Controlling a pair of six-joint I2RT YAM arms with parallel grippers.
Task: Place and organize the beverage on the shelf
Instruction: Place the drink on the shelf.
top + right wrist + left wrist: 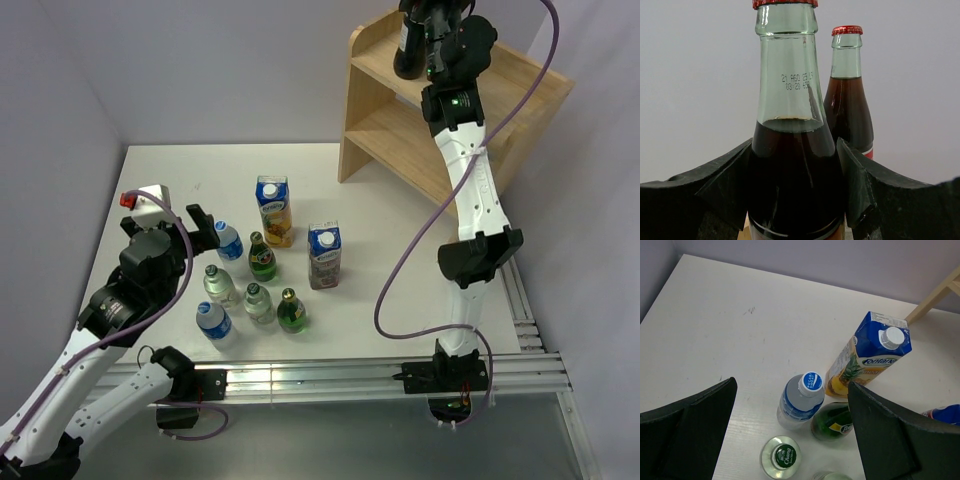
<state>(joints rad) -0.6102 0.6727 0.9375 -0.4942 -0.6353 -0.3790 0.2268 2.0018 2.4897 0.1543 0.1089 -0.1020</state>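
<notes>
On the top tier of the wooden shelf [398, 132], my right gripper [420, 42] is shut on a dark cola bottle [790, 170] with a red cap, its fingers [860, 175] pressing both sides of the body. A second cola bottle [849, 110] stands just behind it. On the table stand two blue-topped juice cartons [273, 208] [324, 254] and several green and clear bottles [262, 258]. My left gripper [205, 228] hangs open over this group, above a blue-capped water bottle [800, 400]. A green bottle [832, 421] and a juice carton [871, 352] lie toward its right finger.
A clear bottle with a green cap [781, 456] stands near the left wrist view's bottom edge. The shelf's lower tier [420, 150] holds nothing I can see. An aluminium rail [330, 378] runs along the table's near edge, and grey walls close in the left and back sides.
</notes>
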